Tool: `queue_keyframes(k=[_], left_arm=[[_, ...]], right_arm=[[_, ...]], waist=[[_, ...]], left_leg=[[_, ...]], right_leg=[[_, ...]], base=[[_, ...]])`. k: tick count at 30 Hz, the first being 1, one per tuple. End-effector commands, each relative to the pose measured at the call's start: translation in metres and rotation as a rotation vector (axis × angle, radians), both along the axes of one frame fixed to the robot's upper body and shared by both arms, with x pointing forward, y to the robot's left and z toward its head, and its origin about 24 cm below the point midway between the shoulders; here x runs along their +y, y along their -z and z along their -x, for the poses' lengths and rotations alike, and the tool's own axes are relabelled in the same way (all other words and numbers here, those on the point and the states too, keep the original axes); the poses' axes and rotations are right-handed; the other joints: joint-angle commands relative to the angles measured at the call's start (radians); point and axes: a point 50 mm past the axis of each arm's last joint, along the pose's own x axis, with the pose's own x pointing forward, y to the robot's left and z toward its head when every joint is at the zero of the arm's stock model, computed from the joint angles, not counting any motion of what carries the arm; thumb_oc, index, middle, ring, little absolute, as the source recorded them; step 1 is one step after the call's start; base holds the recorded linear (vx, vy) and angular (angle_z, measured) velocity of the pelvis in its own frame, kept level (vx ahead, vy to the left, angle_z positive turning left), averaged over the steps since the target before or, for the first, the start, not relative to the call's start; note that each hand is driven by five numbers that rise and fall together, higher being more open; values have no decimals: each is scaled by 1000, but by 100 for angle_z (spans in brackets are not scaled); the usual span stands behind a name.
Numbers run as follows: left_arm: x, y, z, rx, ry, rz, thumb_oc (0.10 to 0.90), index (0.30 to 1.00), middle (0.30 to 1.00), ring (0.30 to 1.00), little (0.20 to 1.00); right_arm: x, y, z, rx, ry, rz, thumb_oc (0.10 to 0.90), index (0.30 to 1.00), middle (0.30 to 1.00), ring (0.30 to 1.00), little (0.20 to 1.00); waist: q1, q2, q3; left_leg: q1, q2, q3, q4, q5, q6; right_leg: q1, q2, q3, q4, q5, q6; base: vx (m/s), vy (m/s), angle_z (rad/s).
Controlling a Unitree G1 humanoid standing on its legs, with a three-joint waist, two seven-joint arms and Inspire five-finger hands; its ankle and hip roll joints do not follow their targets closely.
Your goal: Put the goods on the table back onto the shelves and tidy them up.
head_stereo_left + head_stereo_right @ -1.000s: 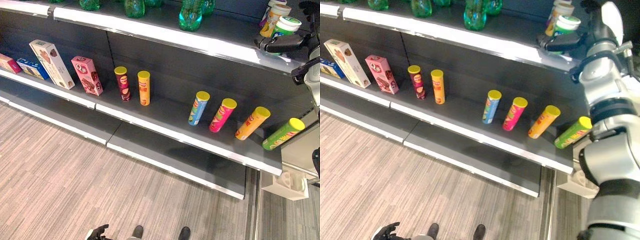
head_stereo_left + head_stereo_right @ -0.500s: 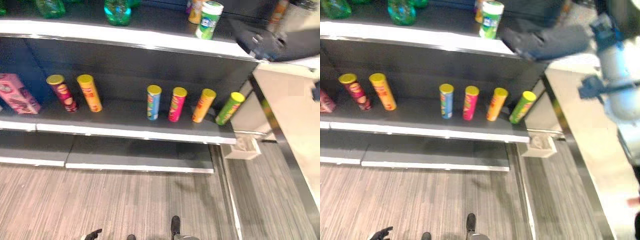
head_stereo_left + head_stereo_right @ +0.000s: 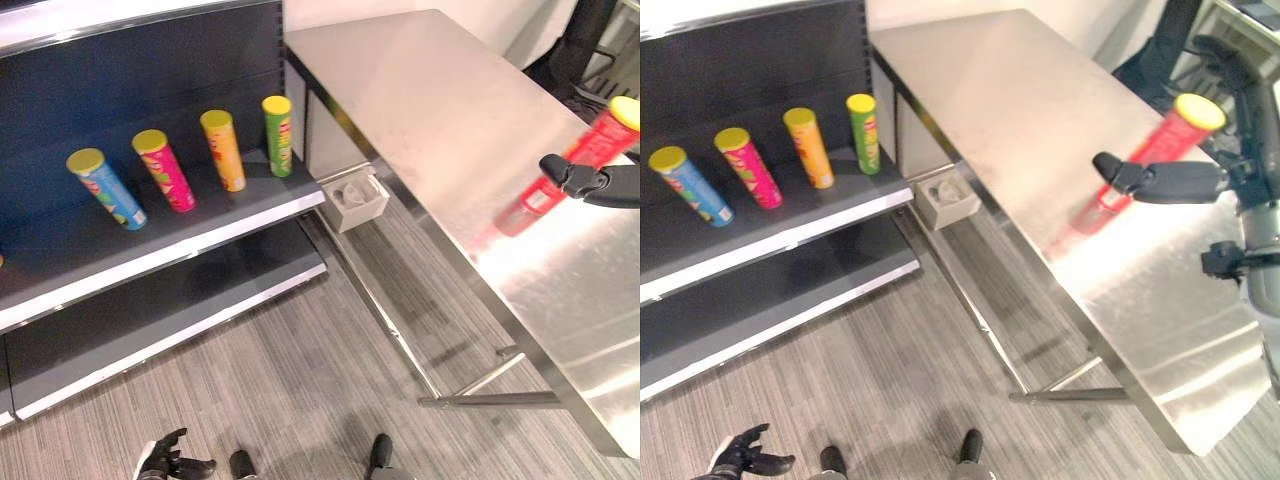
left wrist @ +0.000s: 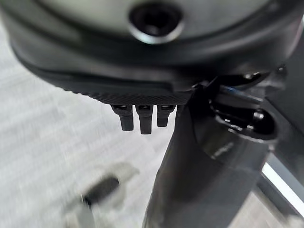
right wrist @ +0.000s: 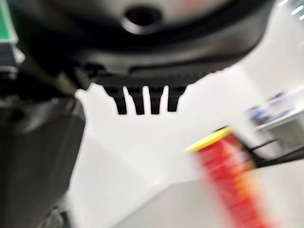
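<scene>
A red can with a yellow lid point(image 3: 1153, 163) stands tilted on the steel table point(image 3: 420, 90) near its right side. My right hand point(image 3: 1175, 182) reaches in from the right, level with the can and just in front of it. In the right wrist view its fingers point(image 5: 142, 102) are straight and the red can point(image 5: 228, 171) lies past them, apart from the hand. On the shelf board point(image 3: 200, 225) at the left stand a blue can point(image 3: 105, 188), a pink can point(image 3: 165, 170), an orange can point(image 3: 224, 150) and a green can point(image 3: 279, 136). My left hand point(image 3: 745, 455) hangs low over the floor, fingers relaxed.
A small white box point(image 3: 355, 195) sits between the shelf's end and the table's leg. A lower shelf board point(image 3: 170, 310) juts out below the cans. The table's crossbar point(image 3: 490, 400) runs low near the wooden floor.
The camera has swung right from the shelves to the steel table. My right hand has left the upper shelf and now hovers by the red can on the table.
</scene>
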Motion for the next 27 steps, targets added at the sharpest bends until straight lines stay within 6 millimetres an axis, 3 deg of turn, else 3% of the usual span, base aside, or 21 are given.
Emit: queue_keyframes(k=[1,2,5,8,9,10,12,13,16,17,18,20,22,27], left_arm=[[21,-13,-9,-48,14,-53,800,900,900,900,900],[16,-11,-10,-43,38,-40,800,900,900,900,900],[13,-11,-13,-51,44,-31,800,900,900,900,900],[11,-10,-13,-46,56,-27,800,900,900,900,900],[12,-11,-15,-49,62,-29,800,900,900,900,900],[10,-11,-16,-53,68,-25,800,900,900,900,900],[5,-9,-18,-58,71,-10,800,900,900,900,900],[2,-9,-21,-59,83,-3,800,900,900,900,900],[-3,-8,-24,-59,116,7,800,900,900,900,900],[-6,-8,-27,-62,135,6,800,900,900,900,900],[-7,-8,-29,-67,139,3,800,900,900,900,900],[-7,-8,-29,-75,126,4,800,900,900,900,900],[-9,-5,-27,-67,110,9,800,900,900,900,900],[-8,-2,-22,-41,105,2,800,900,900,900,900]], right_arm=[[4,-79,27,-343,-27,53,800,900,900,900,900],[5,-82,29,-351,-33,57,800,900,900,900,900],[5,-84,29,-356,-33,65,800,900,900,900,900],[7,-86,26,-363,-57,55,800,900,900,900,900],[10,-89,24,-367,-75,52,800,900,900,900,900],[16,-88,18,-352,-112,35,800,900,900,900,900],[18,-90,15,-351,-128,29,800,900,900,900,900],[18,-89,14,-353,-127,26,800,900,900,900,900],[16,-90,14,-351,-114,34,800,900,900,900,900],[21,-93,11,-361,-132,46,800,900,900,900,900],[22,-92,8,-349,-134,53,800,900,900,900,900],[29,-92,1,-325,-155,69,800,900,900,900,900],[29,-88,-2,-308,-160,64,800,900,900,900,900],[32,-80,-9,-274,-187,48,800,900,900,900,900]], waist=[[11,-75,-102],[-4,-50,-104],[-11,-41,-95],[-2,-36,-71],[5,-46,-54],[37,-63,-35],[44,-78,-29],[41,-78,-31],[52,-65,-29],[76,-48,-24],[87,-44,-19],[89,-30,-25],[82,-22,-41],[76,-26,-70]], left_leg=[[8,-2,-50,-8,-145,-7],[13,46,-68,32,-156,-28],[-5,94,-80,123,-125,-48],[-56,162,-141,290,-9,-59],[-85,162,-167,338,29,-33],[-153,62,-278,377,-26,5],[-218,-27,-322,363,-117,26],[-233,-40,-307,320,-126,32],[-281,-58,-276,256,-85,29],[-312,-92,-300,152,-20,11],[-326,-109,-336,124,-1,5],[-301,-133,-395,65,8,8],[-266,-142,-409,27,5,17],[-207,-158,-378,-3,-10,34]], right_leg=[[-84,-37,57,20,-1,63],[-65,13,75,22,-56,46],[-44,63,84,17,-87,10],[-10,126,98,11,-126,-44],[-11,136,98,11,-122,-67],[-5,135,128,8,-129,-76],[7,133,144,5,-138,-70],[3,128,142,5,-137,-64],[16,129,144,5,-147,-62],[26,144,162,5,-155,-55],[34,148,174,5,-160,-53],[42,155,192,5,-161,-51],[51,154,202,5,-167,-50],[66,123,228,17,-179,-38]], base=[[175,-473,-31],[213,-464,-13],[90,-270,-7],[42,-273,-24],[-11,-294,-27],[-12,-246,-43],[66,-129,-66],[102,-18,-58],[95,50,-18],[131,86,-11],[171,115,-11],[142,105,-43],[181,158,-73],[170,174,-21]])
